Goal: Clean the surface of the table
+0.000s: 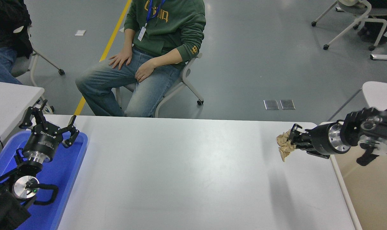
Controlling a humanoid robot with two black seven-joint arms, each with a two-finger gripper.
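The main risk is a drop short of the bin (369, 179): the crumpled brown paper (284, 145) hangs mostly past the tips of the right gripper (292, 139), pinched only at its near side, so a quick swing or a loose pinch could let it slip back onto the table (180, 172) below — and the surface would need clearing again. The paper juts ahead of the gripper and is clear of the tabletop, above its far right corner, with the beige bin behind and beneath the wrist. The right arm reaches in from the right edge, its wrist pointing steeply down and left across the corner, jaws closed on the paper. The left gripper (49, 123) sits parked far to the left over a blue tray (69, 166), fingers spread and empty. A person (148, 57) sits beyond the far edge.
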